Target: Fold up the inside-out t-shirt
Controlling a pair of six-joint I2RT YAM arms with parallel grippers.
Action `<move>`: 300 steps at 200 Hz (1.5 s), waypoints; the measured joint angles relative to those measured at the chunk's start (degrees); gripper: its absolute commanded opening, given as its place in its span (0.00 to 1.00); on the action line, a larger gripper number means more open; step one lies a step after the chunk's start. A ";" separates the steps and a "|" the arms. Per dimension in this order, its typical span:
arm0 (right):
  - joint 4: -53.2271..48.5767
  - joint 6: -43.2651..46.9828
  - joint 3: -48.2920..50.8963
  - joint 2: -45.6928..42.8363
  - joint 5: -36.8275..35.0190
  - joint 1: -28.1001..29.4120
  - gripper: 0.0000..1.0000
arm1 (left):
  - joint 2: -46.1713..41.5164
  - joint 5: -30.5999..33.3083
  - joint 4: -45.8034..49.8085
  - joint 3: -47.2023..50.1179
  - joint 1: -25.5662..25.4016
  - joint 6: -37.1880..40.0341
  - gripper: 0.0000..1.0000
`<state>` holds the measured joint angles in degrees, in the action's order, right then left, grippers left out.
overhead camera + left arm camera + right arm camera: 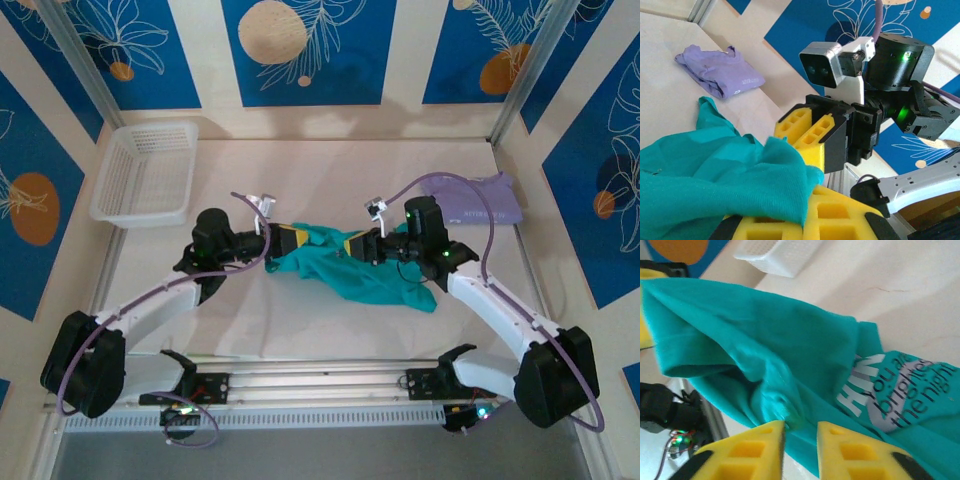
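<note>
Mid-table: teal t-shirt [380, 275] bunched between left gripper [288, 239] and right gripper [354, 246]. Left jaws cloth-covered, right near-closed at ridge: I can't tell grip on either. Risk: pulling apart slips cloth, bunch worsens.

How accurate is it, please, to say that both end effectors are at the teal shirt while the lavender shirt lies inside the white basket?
Not quite: the top view shows the lavender shirt on the table at far right, apart from the basket at far left. The rest holds.
</note>
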<state>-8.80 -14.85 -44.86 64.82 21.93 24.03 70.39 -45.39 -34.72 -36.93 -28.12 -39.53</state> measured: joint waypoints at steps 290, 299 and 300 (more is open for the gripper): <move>10.86 -2.10 -4.87 3.50 1.27 10.88 0.00 | -0.20 0.50 1.18 0.04 -0.02 2.38 0.15; 10.71 -2.25 -5.33 3.21 1.68 10.88 0.00 | -0.31 1.01 2.32 0.04 -0.02 3.30 0.21; 10.69 -2.29 -5.38 3.19 1.73 10.88 0.00 | -0.37 1.14 2.47 0.04 -0.02 3.74 0.21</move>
<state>1.89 -17.15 -50.24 68.01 23.66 34.92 70.02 -44.25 -32.25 -36.88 -28.14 -35.79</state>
